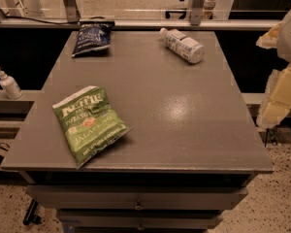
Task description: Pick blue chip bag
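Note:
The blue chip bag (92, 37) is a small dark navy bag with pale lettering. It lies flat at the far left corner of the grey table (184, 125). My gripper (280, 72) shows as a pale, yellowish shape at the right edge of the view. It hangs beyond the table's right side, far from the blue bag, with nothing seen in it.
A larger bright green Kettle chip bag (89, 124) lies near the table's front left. A white plastic bottle (183, 44) lies on its side at the far right. A small pump bottle (8, 84) stands on a ledge to the left. Drawers (136, 198) sit under the tabletop.

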